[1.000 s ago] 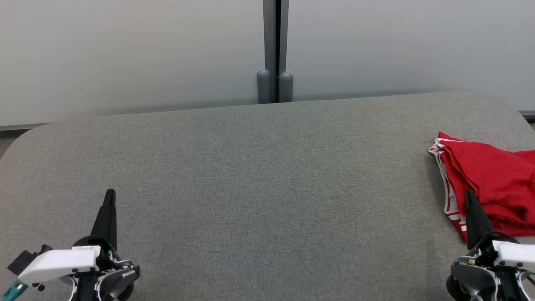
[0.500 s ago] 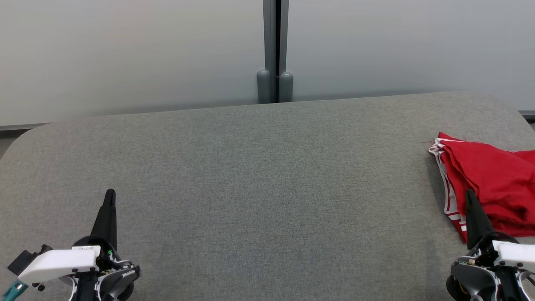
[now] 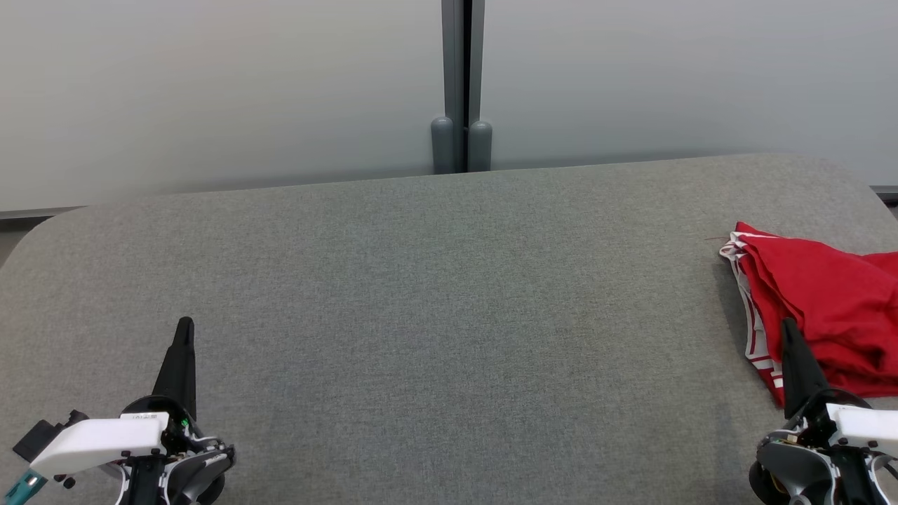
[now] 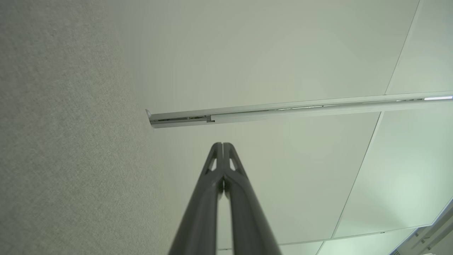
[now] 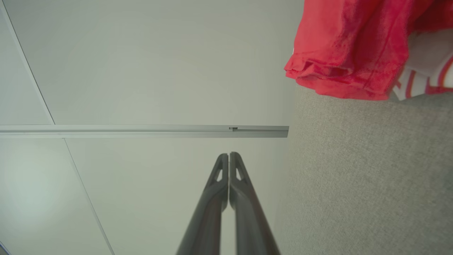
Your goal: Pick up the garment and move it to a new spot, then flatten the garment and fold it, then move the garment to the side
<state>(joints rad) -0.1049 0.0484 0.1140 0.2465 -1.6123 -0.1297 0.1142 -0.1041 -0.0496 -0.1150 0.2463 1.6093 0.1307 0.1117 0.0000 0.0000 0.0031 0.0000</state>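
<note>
Two grippers, left (image 3: pixel 184 324) and right (image 3: pixel 787 325), sit low over the near table (image 3: pixel 449 294) edge, fingers pressed together and holding nothing. One red garment (image 3: pixel 821 308) lies crumpled at the table's right end, beside the right gripper. The right wrist view shows its hem close up; the left wrist view shows bare tabletop and wall (image 4: pixel 283 53).

One red garment (image 3: pixel 828 308), one grey worktop (image 3: pixel 449 280), left gripper (image 3: pixel 184 328) and right gripper (image 3: pixel 787 328) making two, two dark fingers (image 4: pixel 208 198) each
</note>
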